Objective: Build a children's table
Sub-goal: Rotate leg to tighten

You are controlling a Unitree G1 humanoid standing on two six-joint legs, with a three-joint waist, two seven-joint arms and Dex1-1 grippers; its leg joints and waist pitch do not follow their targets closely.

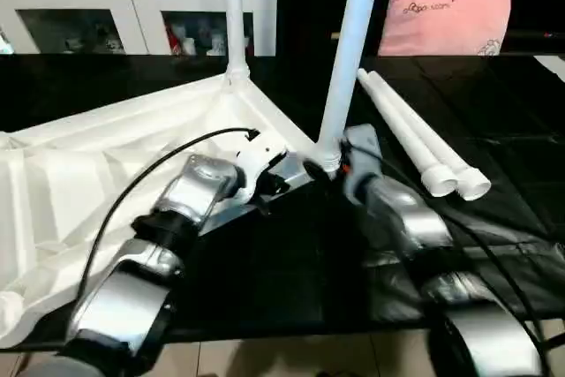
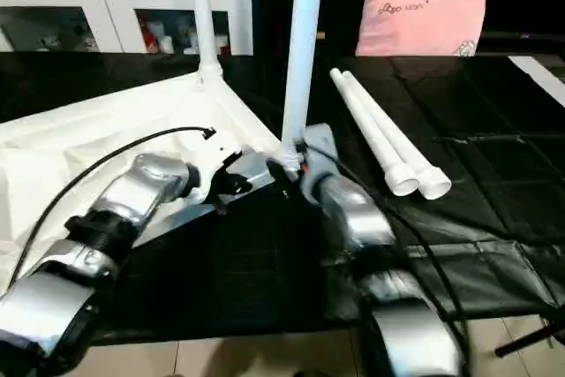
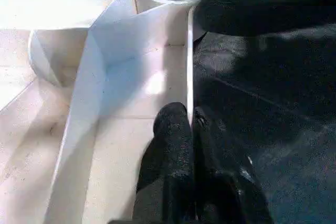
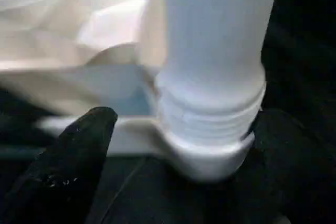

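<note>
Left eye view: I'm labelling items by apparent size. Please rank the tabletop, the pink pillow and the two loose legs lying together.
1. Tabletop, by far the largest.
2. and 3. Pink pillow and the pair of loose legs: unsure, since the pillow lies farther from the camera.

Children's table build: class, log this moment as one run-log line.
stage: second leg in near corner socket | left tool: shut on tabletop rim | right tool: open around leg base | loose legs: two on mat

The black surface (image 1: 494, 156) is viewed from above and behind by both head cameras, facing forward and down. The seated leg (image 4: 210, 77) is seen very closely by the right wrist camera, toward twelve o'clock, and shared with the head views.
</note>
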